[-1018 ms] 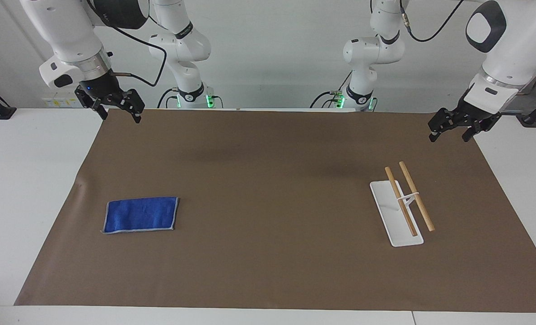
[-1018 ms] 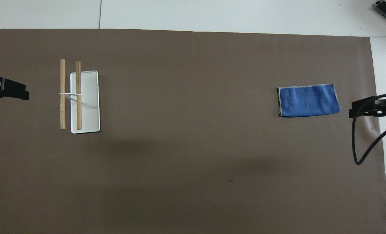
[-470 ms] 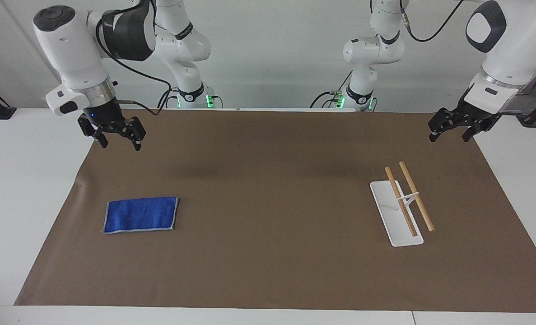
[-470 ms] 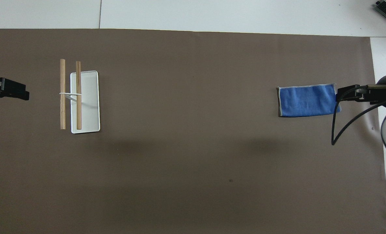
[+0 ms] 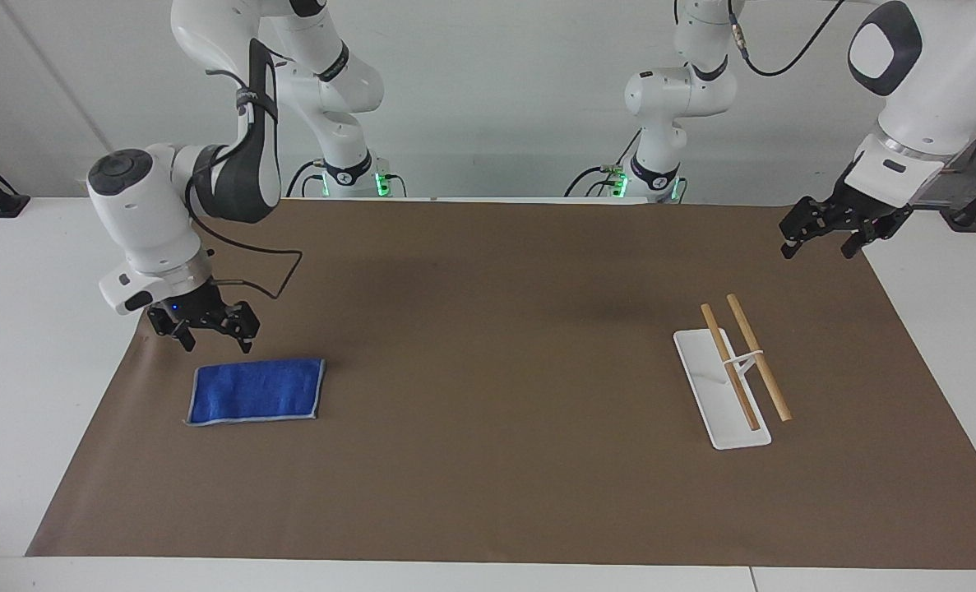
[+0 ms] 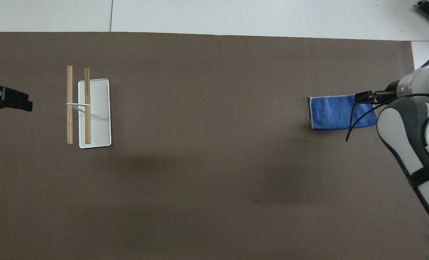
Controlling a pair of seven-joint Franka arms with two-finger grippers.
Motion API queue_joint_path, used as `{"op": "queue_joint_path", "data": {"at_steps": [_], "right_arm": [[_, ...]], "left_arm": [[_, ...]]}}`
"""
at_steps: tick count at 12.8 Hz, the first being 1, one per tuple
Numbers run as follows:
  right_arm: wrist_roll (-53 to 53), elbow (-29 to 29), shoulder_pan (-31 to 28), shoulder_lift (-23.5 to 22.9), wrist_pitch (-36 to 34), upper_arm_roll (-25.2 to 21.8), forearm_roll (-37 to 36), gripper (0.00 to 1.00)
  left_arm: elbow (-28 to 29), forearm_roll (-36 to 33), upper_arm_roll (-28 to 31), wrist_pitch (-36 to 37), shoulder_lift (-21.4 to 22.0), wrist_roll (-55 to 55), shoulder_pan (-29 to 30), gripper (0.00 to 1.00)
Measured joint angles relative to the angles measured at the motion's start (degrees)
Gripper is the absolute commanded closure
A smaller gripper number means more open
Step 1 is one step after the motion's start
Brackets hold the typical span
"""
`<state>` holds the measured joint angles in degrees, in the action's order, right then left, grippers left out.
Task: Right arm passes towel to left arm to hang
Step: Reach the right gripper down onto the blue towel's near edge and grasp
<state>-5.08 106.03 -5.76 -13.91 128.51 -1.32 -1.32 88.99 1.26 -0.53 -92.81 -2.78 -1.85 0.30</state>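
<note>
Clearly at the opening step: reaching for the towel (image 5: 256,391), with pick-up, handover and hanging all yet to do. Shows the right hand (image 5: 216,345) low over the towel's end toward the right arm's end of the surface (image 5: 27,370), fingers apart and, judging from the facing view, not yet touching the cloth. Finds the towel lying flat on the brown mat (image 5: 488,329), well apart from everything else.

Next calls for a short drop onto that end of the cloth and a pinch on enough fabric to lift it without slipping (a flat cloth gives little to bite on, so pressing into the mat probably helps). Then needs a carry toward the middle for the handover.

Leaves the left hand (image 5: 816,251) waiting, raised over the mat's corner at the left arm's end, fingers apart too. Puts the rack (image 5: 722,386), a white base with two wooden rods (image 5: 742,362) held above it, on the mat at that same end. Sees nothing between towel and rack to block the pass.
</note>
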Motion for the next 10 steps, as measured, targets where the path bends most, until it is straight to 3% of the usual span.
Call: {"op": "queue_joint_path", "data": {"at_steps": [6,10], "right_arm": [[-0.01,3.72,-1.41,-7.54,12.50,-0.03,0.00,0.00],[-0.09,3.72,-1.28,-11.46,16.17,0.07,0.00,0.00]], "left_arm": [[0.00,0.00,0.00,0.00,0.00,0.00,0.00,0.00],[0.00,0.00,0.00,0.00,0.00,0.00,0.00,0.00]]}}
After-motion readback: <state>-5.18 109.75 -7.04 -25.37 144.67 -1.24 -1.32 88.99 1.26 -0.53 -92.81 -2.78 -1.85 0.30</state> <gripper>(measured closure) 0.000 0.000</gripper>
